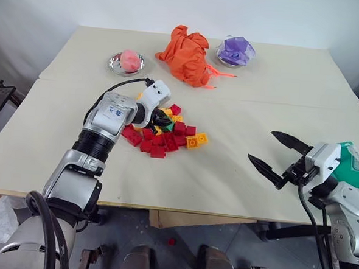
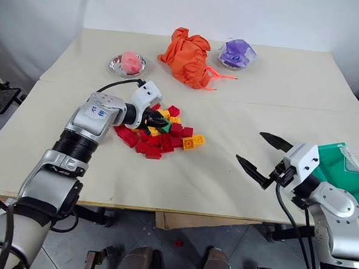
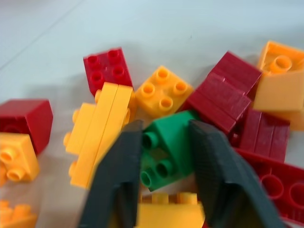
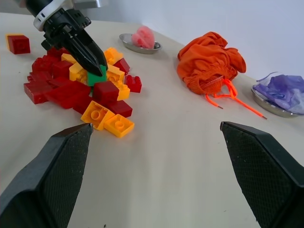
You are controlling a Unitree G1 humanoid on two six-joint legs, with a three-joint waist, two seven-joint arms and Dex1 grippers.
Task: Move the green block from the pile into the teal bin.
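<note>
We are at the grasp: our left end effector (image 3: 164,190) pinches the green block (image 3: 167,149) at the pile's (image 1: 164,133) centre. The block still needs a lift, then a carry toward four o'clock to the teal bin (image 2: 342,172) at the worktop's (image 1: 226,174) right edge. Open worktop lies between; our right end effector (image 1: 279,156), fingers spread wide, hovers near that route.
</note>
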